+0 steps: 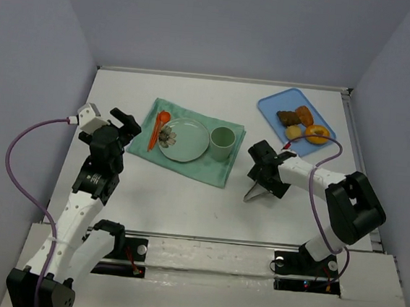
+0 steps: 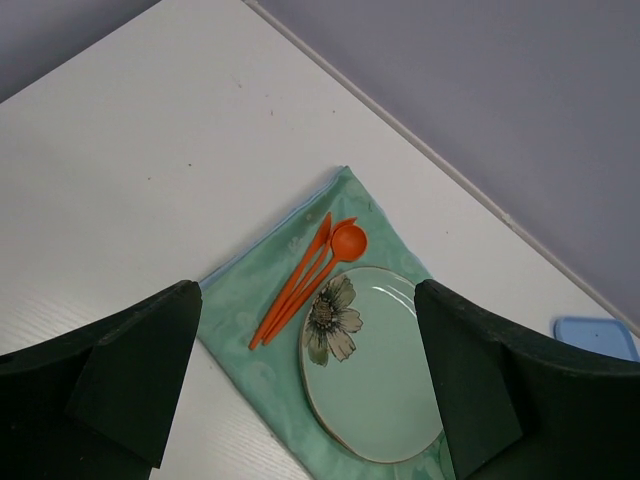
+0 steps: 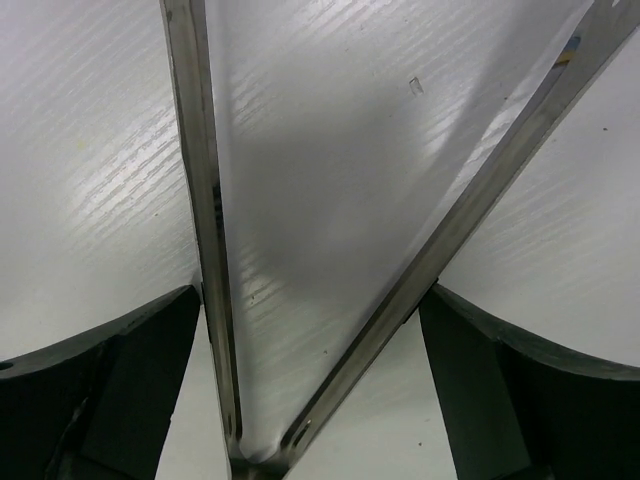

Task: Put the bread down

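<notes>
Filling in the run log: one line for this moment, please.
left gripper open, clear of plate | right gripper open around tongs, apart from blue tray | bread on blue tray, not picked | plate empty

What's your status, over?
Left gripper open, empty, near placemat. Right gripper open around tongs on table. Bread on blue tray beside doughnut. Cup beside plate, tray side.

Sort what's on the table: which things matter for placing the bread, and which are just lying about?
In play: bread, blue tray under it, tongs at right gripper, green plate (likely destination).
Lying about: doughnut, dark brown piece, oblong brown pastry, cup, orange cutlery, green cloth.
</notes>
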